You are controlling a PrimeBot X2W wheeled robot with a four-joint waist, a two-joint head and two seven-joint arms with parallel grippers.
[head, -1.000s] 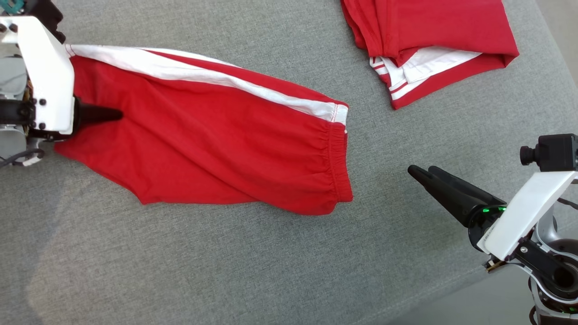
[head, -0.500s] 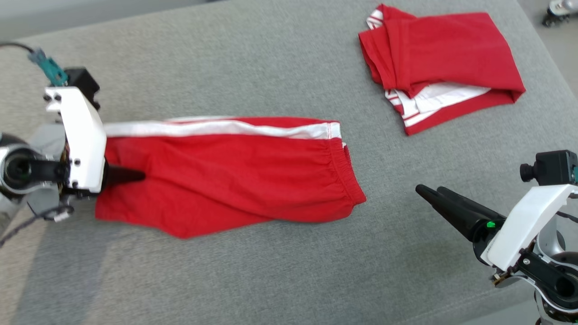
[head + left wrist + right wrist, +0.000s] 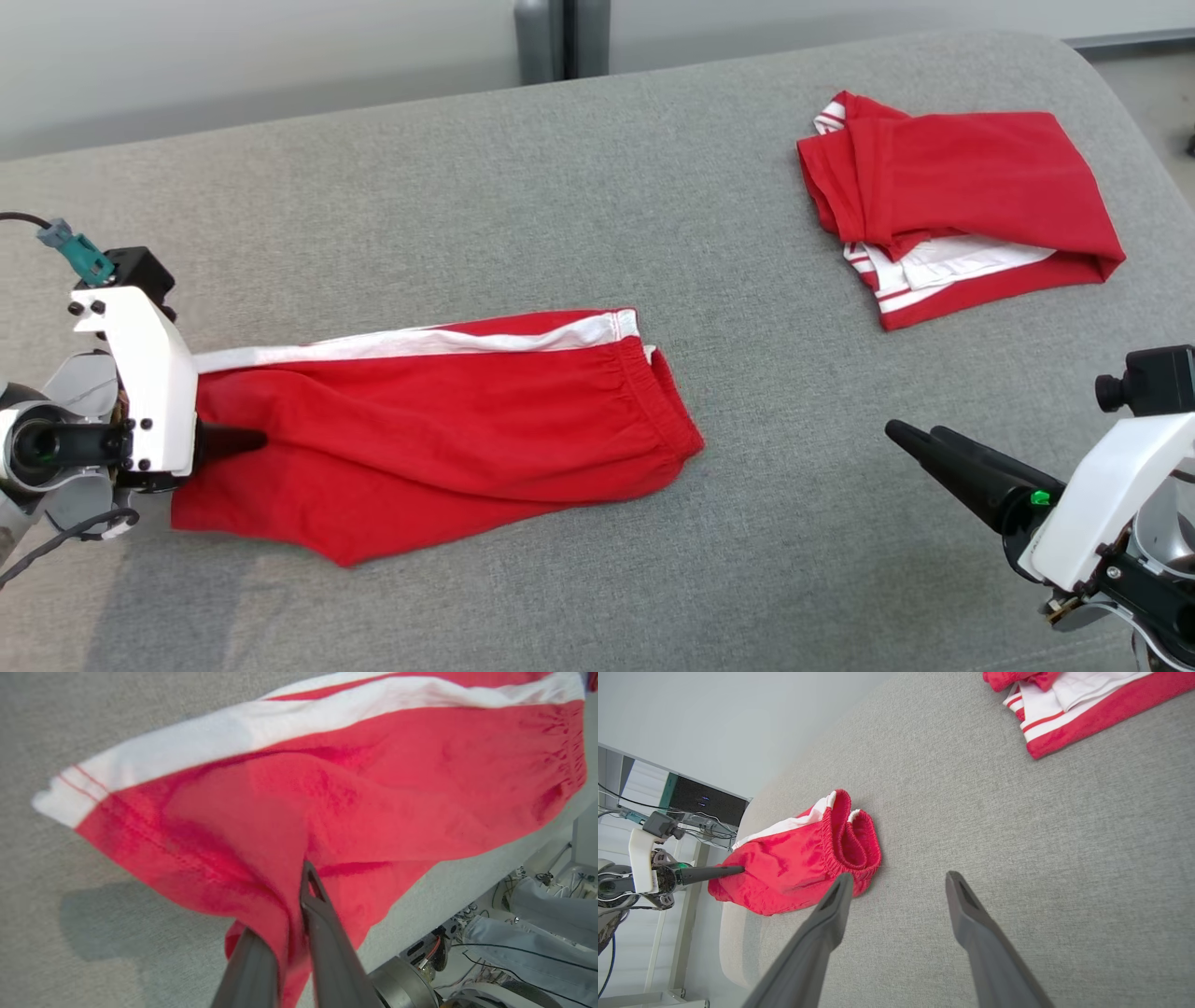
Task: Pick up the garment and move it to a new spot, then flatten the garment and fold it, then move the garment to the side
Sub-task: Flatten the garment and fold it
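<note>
The garment (image 3: 448, 439) is a pair of red shorts with a white side stripe, lying stretched out on the grey cushion with its elastic waistband toward the right. My left gripper (image 3: 250, 439) is shut on the garment's left end. In the left wrist view the garment (image 3: 373, 788) is pinched between the left gripper's (image 3: 280, 905) dark fingers and bunches around them. My right gripper (image 3: 910, 434) hovers open at the lower right, apart from the cloth. In the right wrist view the right gripper (image 3: 900, 877) is spread over bare cushion, with the garment (image 3: 803, 863) just left of it.
A second red and white garment (image 3: 962, 196) lies folded at the far right of the grey cushion (image 3: 560, 187), also seen as the folded garment (image 3: 1064, 709) in the right wrist view. The cushion curves off at its right edge. A pale wall runs behind.
The head camera has tilted up, so the whole picture shifted. My left gripper has dragged the garment leftward, away from the folded one. The right gripper holds its place, still open.
</note>
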